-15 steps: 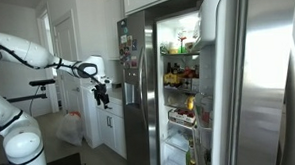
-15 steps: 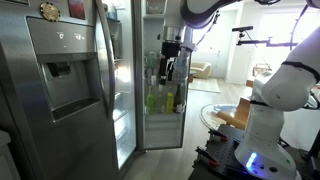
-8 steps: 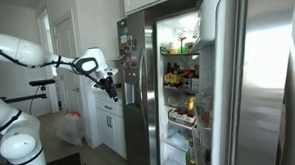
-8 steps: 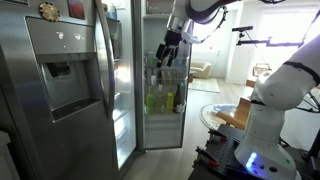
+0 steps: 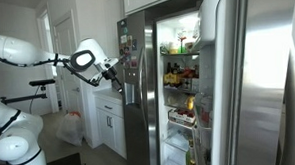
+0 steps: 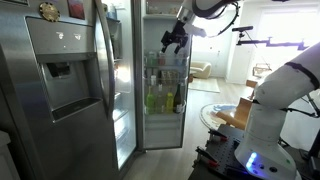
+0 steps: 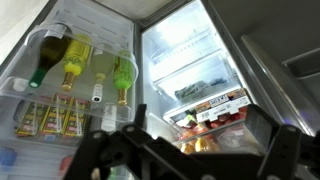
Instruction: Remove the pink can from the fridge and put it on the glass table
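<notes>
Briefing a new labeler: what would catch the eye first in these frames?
The open fridge fills the right of an exterior view, and its lit shelves are packed with food. The white arm extends from the left, with its end effector held high near the papered door. In the wrist view, bottles line a door shelf at upper left.

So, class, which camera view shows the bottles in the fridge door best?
The wrist view: the bottles fill its upper left, close, lit and separate. In an exterior view the bottles look small and distant; in an exterior view the open fridge door hides them.
</notes>
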`<action>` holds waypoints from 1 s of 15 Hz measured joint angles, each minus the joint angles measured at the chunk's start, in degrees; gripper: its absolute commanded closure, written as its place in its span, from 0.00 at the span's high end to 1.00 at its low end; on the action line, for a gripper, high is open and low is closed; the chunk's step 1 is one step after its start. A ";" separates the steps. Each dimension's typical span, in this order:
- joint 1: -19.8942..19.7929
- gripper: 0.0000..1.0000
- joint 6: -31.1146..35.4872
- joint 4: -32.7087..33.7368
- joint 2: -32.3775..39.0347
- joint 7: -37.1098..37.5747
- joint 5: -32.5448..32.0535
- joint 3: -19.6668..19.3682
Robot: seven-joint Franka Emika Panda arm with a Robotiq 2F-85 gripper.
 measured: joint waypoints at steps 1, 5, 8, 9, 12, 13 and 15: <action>-1.31 1.00 0.39 0.16 -0.37 1.01 -0.58 -0.04; -6.31 1.00 1.47 1.57 -0.77 3.32 -2.33 -1.03; -9.55 1.00 2.59 2.73 -0.37 4.13 -3.11 -2.57; -10.53 1.00 3.01 3.20 0.02 4.15 -3.22 -3.11; -12.71 1.00 4.42 5.06 1.97 4.15 -3.39 -4.60; -13.22 1.00 4.70 5.97 2.86 4.15 -3.39 -5.03; -14.08 1.00 5.80 8.15 5.03 4.19 -3.40 -5.84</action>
